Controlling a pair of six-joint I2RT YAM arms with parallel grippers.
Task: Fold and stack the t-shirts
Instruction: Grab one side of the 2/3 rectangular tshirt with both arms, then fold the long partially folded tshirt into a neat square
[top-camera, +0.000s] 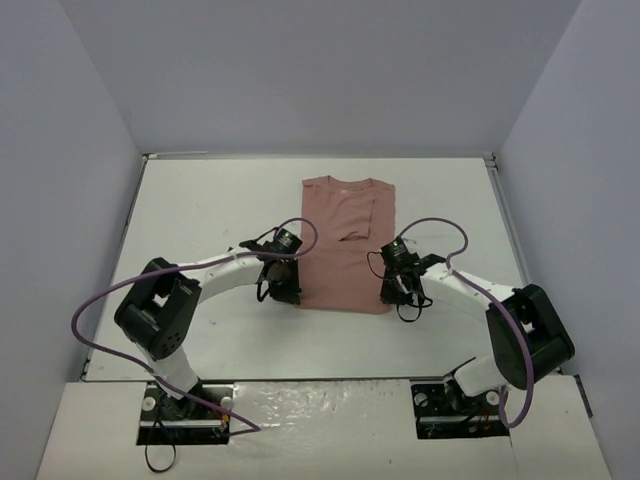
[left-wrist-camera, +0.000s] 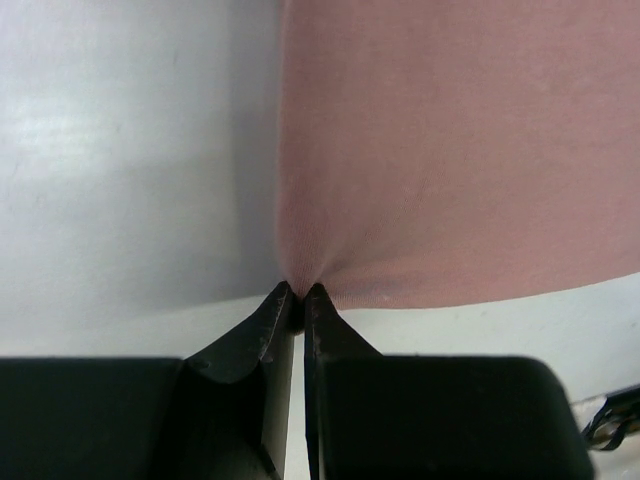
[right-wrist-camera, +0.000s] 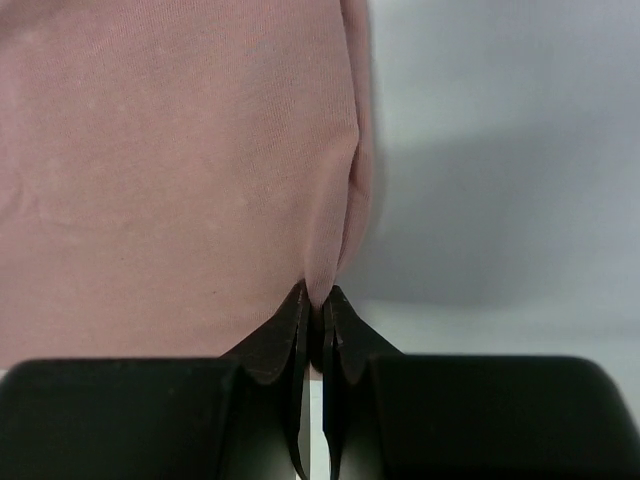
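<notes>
The dusty-pink t-shirt (top-camera: 345, 245) lies on the white table as a tall rectangle, sleeves folded in, collar at the far end. My left gripper (top-camera: 288, 292) is shut on its near left corner; the left wrist view shows the cloth (left-wrist-camera: 450, 150) puckered into the closed tips (left-wrist-camera: 298, 292). My right gripper (top-camera: 397, 292) is shut on the near right corner; the right wrist view shows a fold of the cloth (right-wrist-camera: 180, 150) pinched between the tips (right-wrist-camera: 320, 297). Chest graphic is not visible.
White table (top-camera: 200, 210) with a raised rim at the far and side edges, grey walls around it. Purple cables (top-camera: 440, 225) loop over both arms near the shirt's lower half.
</notes>
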